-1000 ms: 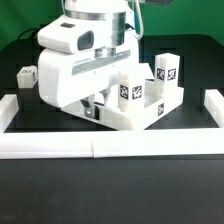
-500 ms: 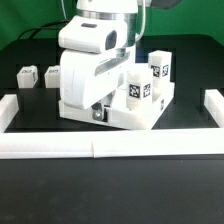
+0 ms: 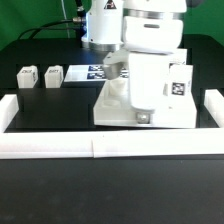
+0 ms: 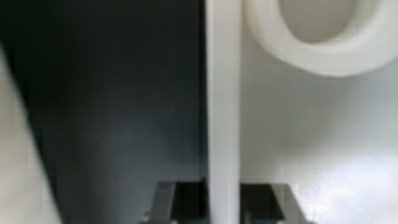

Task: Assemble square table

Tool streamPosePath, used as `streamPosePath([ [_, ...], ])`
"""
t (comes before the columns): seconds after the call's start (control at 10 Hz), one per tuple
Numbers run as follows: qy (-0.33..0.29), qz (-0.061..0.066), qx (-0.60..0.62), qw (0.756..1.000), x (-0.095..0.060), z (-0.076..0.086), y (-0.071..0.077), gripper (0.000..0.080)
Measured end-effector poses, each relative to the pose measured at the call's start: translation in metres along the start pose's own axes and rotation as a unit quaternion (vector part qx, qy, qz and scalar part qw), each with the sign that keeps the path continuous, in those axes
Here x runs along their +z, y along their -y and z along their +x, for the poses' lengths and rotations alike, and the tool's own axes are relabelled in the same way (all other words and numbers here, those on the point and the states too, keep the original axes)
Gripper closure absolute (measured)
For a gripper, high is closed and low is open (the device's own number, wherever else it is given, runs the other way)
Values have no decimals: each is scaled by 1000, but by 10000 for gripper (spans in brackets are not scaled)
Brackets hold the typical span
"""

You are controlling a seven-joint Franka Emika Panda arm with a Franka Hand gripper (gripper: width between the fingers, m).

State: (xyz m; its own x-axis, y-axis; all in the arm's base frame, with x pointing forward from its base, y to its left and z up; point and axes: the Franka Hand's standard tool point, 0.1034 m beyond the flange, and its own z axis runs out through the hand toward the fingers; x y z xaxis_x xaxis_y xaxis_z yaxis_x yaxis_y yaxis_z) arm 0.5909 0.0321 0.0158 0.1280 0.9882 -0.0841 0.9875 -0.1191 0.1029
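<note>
The square table's white plate (image 3: pixel 112 108) lies on the black table, right of the middle in the exterior view, partly hidden behind my white hand. My gripper (image 3: pixel 140 117) is shut on its near rim. In the wrist view the rim runs as a thin white strip (image 4: pixel 221 100) between the dark fingers (image 4: pixel 178 205), with a round corner socket (image 4: pixel 320 35) beside it. Two tagged legs stand upright on the plate at the exterior view's right. Two loose legs (image 3: pixel 26 76) (image 3: pixel 53 75) lie at the far left.
White border rails run along the front (image 3: pixel 100 148), the exterior view's left (image 3: pixel 8 112) and its right (image 3: pixel 213 105). The marker board (image 3: pixel 82 73) lies flat behind the plate, partly covered by the arm.
My arm has swung toward the exterior view's right and turned the plate with it. The hand now hides part of the tagged legs on the plate, and the second loose leg shows.
</note>
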Motion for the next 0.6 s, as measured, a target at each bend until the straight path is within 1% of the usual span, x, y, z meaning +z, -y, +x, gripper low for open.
streamPosePath([
  [0.2,7,0,-61,998,2,-8,1,726],
  [0.4,15,-1,-129,992,3,-11,1,726],
  [0.5,19,-3,-166,986,3,-10,1,727],
  [0.6,18,-19,-203,979,3,1,3,727],
])
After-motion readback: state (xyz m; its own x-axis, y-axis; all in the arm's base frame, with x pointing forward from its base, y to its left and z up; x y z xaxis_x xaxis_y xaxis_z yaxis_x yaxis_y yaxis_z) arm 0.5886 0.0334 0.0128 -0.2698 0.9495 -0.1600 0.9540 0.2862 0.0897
